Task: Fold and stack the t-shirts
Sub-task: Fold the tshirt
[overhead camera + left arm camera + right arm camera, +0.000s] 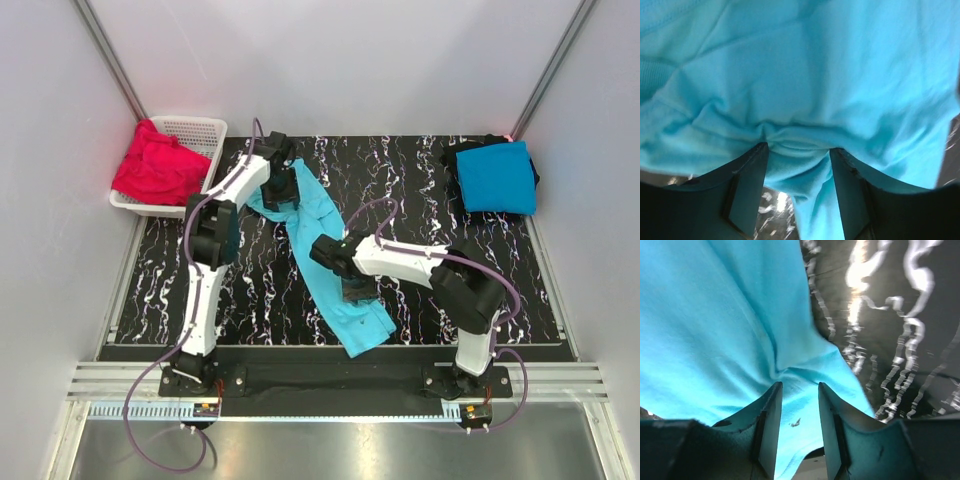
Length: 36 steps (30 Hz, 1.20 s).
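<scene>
- The left gripper (281, 190) has its 2 left fingers (751, 185) partly open over a bunched fold of the light turquoise t-shirt (312, 240). Creases fan out from the gap between them, and cloth fills nearly the whole left wrist view ahead of the tips.
- The right gripper (358, 290) is over the same shirt. Its 2 right fingers (771, 422) stand a narrow way apart with cloth lying loose beneath them.
- The shirt runs as 1 long twisted band from the left gripper to the right gripper. A short end spreads out past the right gripper, on the side toward the arm bases.
- Just to the right of the right fingers, the black marbled table (900, 340) shows beside the shirt's edge.
- Well apart from the left gripper, out to its left, the red t-shirts (155, 168) lie heaped in a white basket (205, 127) and hang over its rim.
- Well apart from the right gripper, far ahead and to its right, the deeper blue t-shirt (497, 176) lies folded flat on the black t-shirt (452, 160), which shows around its edges.
</scene>
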### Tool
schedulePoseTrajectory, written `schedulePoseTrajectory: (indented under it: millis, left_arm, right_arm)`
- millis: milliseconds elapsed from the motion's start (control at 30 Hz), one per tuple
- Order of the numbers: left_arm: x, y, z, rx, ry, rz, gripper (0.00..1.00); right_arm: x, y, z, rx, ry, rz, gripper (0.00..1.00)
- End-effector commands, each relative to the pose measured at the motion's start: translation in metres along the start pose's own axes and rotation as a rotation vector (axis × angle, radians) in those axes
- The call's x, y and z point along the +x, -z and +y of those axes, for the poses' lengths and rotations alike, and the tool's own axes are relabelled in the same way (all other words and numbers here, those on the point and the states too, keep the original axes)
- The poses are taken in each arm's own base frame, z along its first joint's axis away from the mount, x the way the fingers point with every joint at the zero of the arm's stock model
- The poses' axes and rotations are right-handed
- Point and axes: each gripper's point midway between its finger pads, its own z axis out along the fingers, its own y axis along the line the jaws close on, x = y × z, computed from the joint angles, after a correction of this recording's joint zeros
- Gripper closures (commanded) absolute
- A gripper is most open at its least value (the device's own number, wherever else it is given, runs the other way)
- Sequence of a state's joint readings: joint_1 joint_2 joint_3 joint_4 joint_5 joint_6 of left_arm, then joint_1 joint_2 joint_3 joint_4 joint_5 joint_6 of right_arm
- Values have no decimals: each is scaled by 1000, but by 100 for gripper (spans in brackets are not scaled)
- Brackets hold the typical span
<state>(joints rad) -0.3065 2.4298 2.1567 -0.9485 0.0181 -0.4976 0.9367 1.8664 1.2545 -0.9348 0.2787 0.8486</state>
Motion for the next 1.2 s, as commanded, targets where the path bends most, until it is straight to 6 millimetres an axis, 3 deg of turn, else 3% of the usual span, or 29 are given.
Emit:
schedulePoseTrajectory:
  millis: [0,67,100,167,200,300,400,500,533,567,600,633,667,700,733,767,800,833,867,900,933,967,1000,1067,1100,1167]
  left_arm:
    - [-14,57,12,-22,-52,-116,42]
    - [-6,70,18,-31,-45,-121,42]
    - [-12,97,13,-3,-39,-174,42]
    - [-13,118,11,18,-37,-215,41]
    - [-15,138,9,32,-37,-258,41]
    - [-15,166,8,57,-42,-304,40]
    - [2,178,5,92,-15,-287,41]
    - [18,184,2,99,29,-291,41]
    - [34,173,5,101,74,-244,42]
    - [41,171,5,113,95,-229,42]
    - [44,177,3,149,114,-249,43]
    - [52,177,0,179,165,-229,43]
    - [67,163,4,188,185,-205,43]
    - [74,174,1,225,203,-221,44]
    - [82,174,-1,247,247,-214,45]
    - [97,162,1,259,255,-203,45]
    - [105,174,-9,308,242,-222,46]
    - [116,172,-13,328,256,-202,46]
    - [119,174,-24,376,236,-209,46]
    - [134,171,-30,390,206,-178,46]
    - [141,169,-34,398,191,-153,46]
    - [146,167,-40,413,170,-136,47]
    - [154,163,-45,415,146,-111,47]
    - [161,159,-51,424,118,-94,47]
    - [167,155,-56,423,100,-72,47]
    - [173,150,-62,432,87,-44,47]
  right_arm:
    - [-32,30,-17,91,-66,-130,58]
    - [-43,41,-20,102,-72,-173,58]
    - [-52,50,-15,80,-75,-195,58]
    - [-63,60,-17,91,-69,-235,58]
    - [-71,68,-13,80,-69,-257,58]
    - [-87,79,-10,83,-61,-301,57]
    - [-103,82,-8,92,-46,-331,56]
    - [-124,70,-16,65,-64,-293,55]
    - [-132,66,-20,43,-84,-283,55]
    - [-144,65,-12,-40,-90,-281,55]
    - [-161,57,-28,-68,-132,-278,55]
    - [-169,55,-26,-140,-145,-264,54]
    - [-187,52,-24,-199,-135,-294,54]
    - [-209,41,-39,-226,-166,-287,54]
    - [-217,37,-33,-296,-149,-267,54]
    - [-244,47,-31,-343,-102,-318,54]
    - [-250,21,-25,-347,-66,-273,54]
    - [-261,13,-27,-349,-54,-267,53]
    - [-281,32,-17,-401,33,-301,54]
    - [-280,-4,-8,-382,65,-226,54]
    - [-270,-11,-9,-366,97,-149,54]
    - [-300,15,0,-406,94,-230,54]
    - [-296,-15,10,-407,101,-168,54]
    - [-311,2,29,-511,100,-205,52]
    - [-312,-7,35,-533,90,-192,52]
    - [-319,3,55,-661,94,-214,51]
